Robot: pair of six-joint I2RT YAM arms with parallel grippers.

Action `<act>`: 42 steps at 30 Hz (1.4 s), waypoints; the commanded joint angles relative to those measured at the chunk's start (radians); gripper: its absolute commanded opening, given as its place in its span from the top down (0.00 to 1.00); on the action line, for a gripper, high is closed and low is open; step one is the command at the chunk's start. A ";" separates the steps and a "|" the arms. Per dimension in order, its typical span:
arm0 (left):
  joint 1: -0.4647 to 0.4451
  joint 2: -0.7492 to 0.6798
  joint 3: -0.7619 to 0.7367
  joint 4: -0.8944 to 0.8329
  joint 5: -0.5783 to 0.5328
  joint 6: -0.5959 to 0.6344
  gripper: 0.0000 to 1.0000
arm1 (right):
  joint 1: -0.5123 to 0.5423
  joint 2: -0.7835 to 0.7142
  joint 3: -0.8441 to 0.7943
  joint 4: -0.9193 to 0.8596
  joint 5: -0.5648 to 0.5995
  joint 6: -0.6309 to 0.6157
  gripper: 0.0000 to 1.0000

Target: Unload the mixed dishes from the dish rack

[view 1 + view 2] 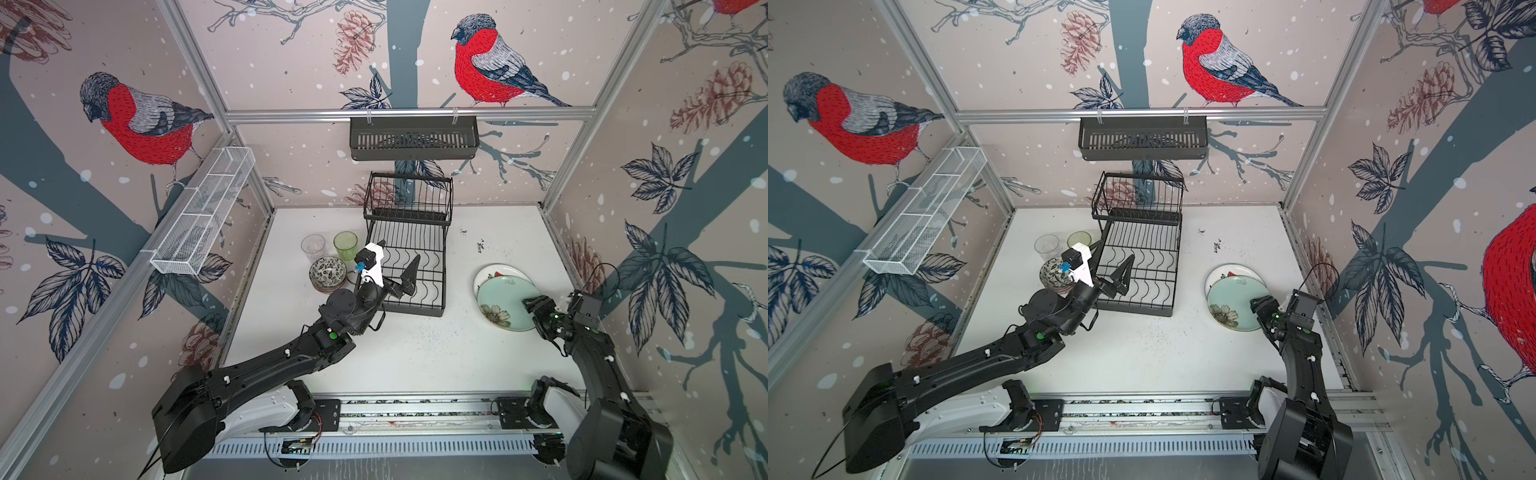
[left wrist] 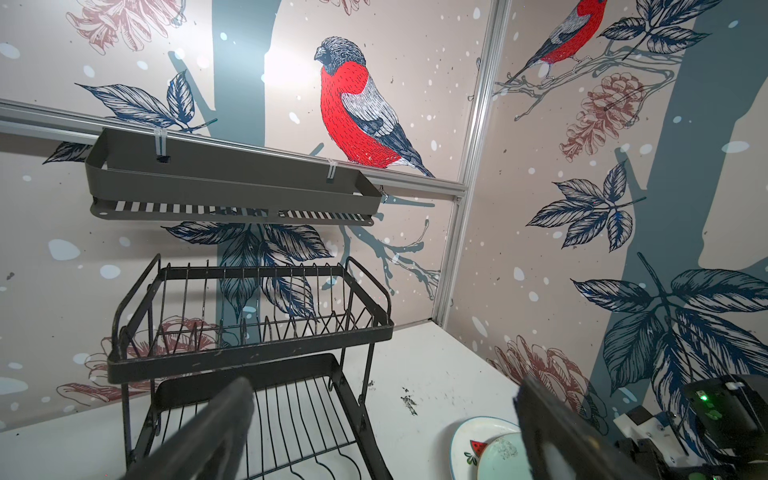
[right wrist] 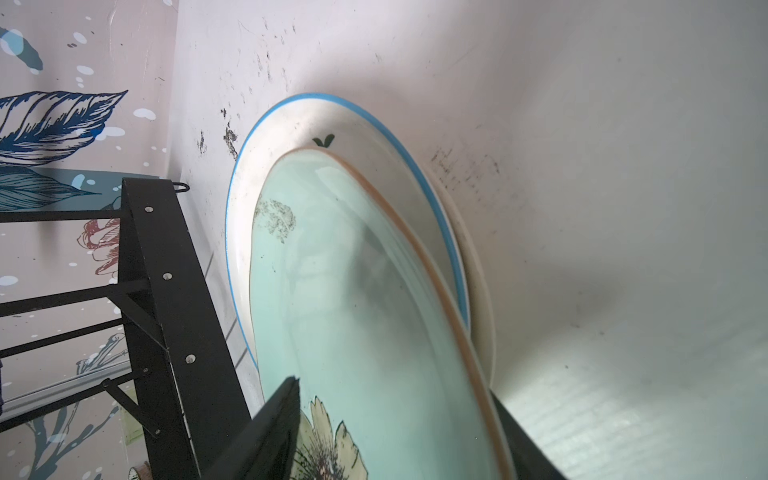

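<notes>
The black wire dish rack (image 1: pixel 409 249) (image 1: pixel 1140 253) stands at the back middle with nothing in either level. My left gripper (image 1: pixel 399 251) (image 1: pixel 1113 253) (image 2: pixel 382 415) hangs open over its lower tray, holding nothing. The pale green flower plate (image 1: pixel 503 303) (image 1: pixel 1233 305) (image 3: pixel 353 311) lies on the watermelon plate (image 1: pixel 492 272) (image 3: pixel 291 124), with a plain white plate (image 3: pixel 478 291) under both. My right gripper (image 1: pixel 536 301) (image 1: pixel 1262 303) (image 3: pixel 395 415) straddles the green plate's near rim, jaws apart. Stacked patterned bowls (image 1: pixel 327 272), a green tumbler (image 1: pixel 345 245) and a clear tumbler (image 1: pixel 313 247) stand left of the rack.
A black slotted basket (image 1: pixel 413 139) hangs on the back wall rail above the rack. A long white mesh basket (image 1: pixel 203 216) runs along the left wall. Dark scuff marks (image 1: pixel 481 247) dot the white table right of the rack.
</notes>
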 commanded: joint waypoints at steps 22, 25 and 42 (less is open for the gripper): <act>0.002 0.006 -0.002 0.058 0.001 0.000 0.02 | 0.149 0.208 0.173 -0.075 0.176 -0.105 0.00; 0.002 0.001 -0.008 0.065 -0.003 0.000 0.02 | 0.148 0.228 0.186 -0.086 0.226 -0.118 0.00; 0.030 0.093 0.065 0.022 -0.138 0.103 0.02 | 0.329 0.037 0.178 0.109 0.459 -0.155 0.00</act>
